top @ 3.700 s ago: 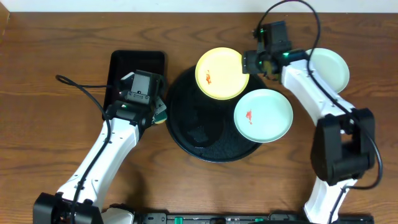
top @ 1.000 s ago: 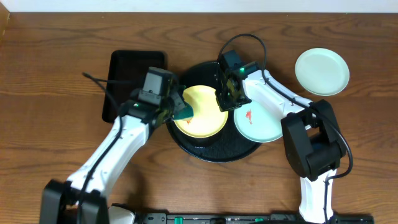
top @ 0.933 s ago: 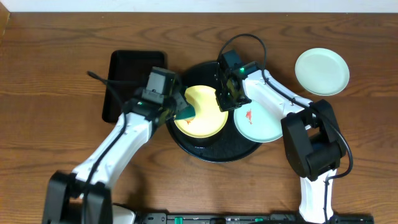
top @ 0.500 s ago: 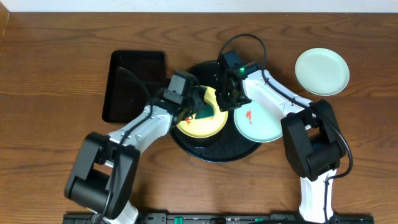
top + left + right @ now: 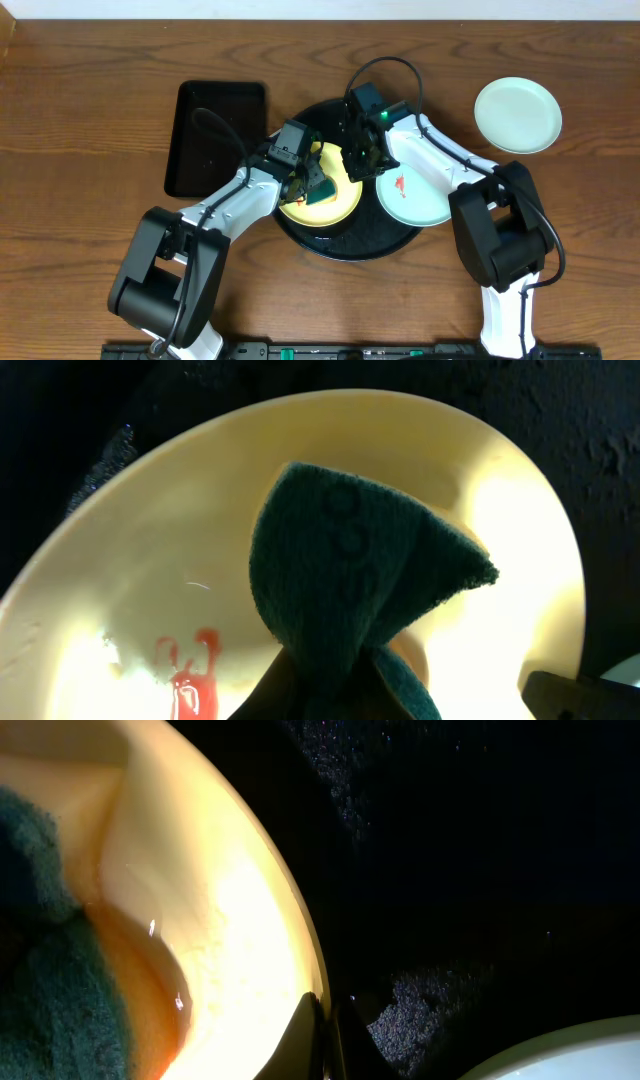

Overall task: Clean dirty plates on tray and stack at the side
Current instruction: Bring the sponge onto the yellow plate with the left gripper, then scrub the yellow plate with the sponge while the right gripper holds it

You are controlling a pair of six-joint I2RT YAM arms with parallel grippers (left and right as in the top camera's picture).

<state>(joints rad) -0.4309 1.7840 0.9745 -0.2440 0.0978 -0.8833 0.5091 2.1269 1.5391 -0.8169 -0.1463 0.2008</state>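
- Yellow plate (image 5: pixel 330 208): lies on the round black tray (image 5: pixel 345 240), left of centre, with a red smear (image 5: pixel 190 675) on its face.
- Left gripper (image 5: pixel 308 180): clamped on a dark green sponge (image 5: pixel 350 590) — holds it down on the yellow plate, just beside the red smear.
- Right gripper (image 5: pixel 325 1020): fingers pinched tight on the yellow plate's right rim.
- Mint plate (image 5: pixel 420 200): rests at the tray's right edge, just beside the yellow plate — bears a red-orange smear (image 5: pixel 400 184).
- Second mint plate (image 5: pixel 517 115): sits well apart on the bare tabletop (image 5: pixel 90 120), far right.
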